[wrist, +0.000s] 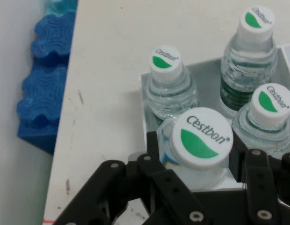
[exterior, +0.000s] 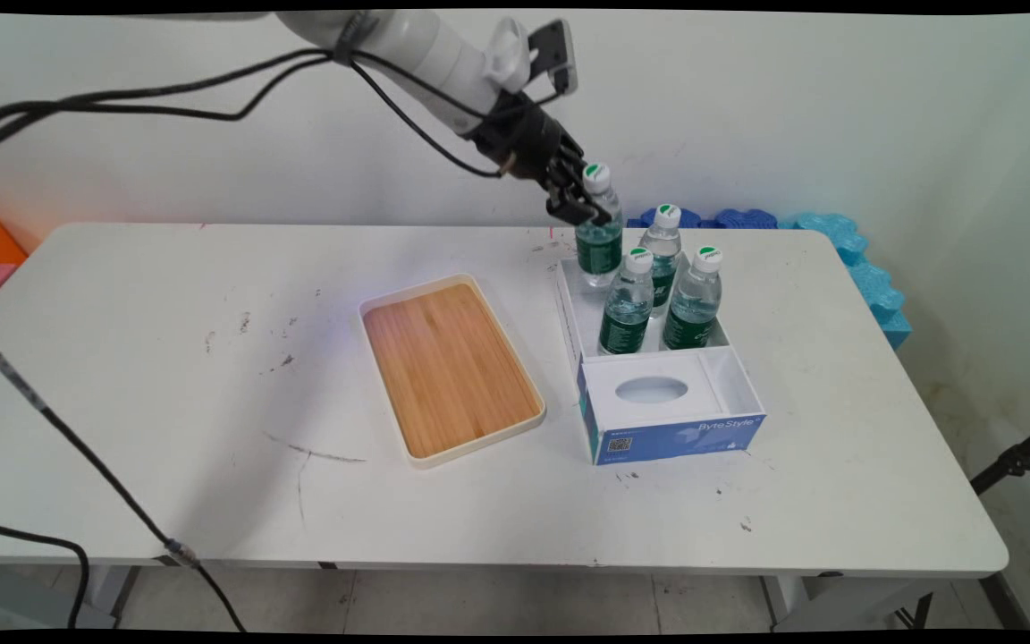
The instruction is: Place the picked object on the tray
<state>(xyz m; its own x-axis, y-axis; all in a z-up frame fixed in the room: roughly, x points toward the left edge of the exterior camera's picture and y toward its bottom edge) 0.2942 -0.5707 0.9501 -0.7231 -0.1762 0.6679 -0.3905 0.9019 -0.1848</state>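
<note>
Black gripper [exterior: 588, 202] is closed around the upper body of the raised bottle [exterior: 599, 241], just above its label, keeping it upright above the white box [exterior: 569, 309]; three other bottles [exterior: 663, 300] stand inside, beside an empty wooden tray [exterior: 450, 368].

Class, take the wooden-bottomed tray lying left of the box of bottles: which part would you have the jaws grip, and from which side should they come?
Grip the raised cream rim of the tray, coming straight down from above at the middle of a long side, say the one facing the box. The tray lies flat with a low wall all round, so only the rim offers opposing faces, one jaw inside and one outside.
</note>
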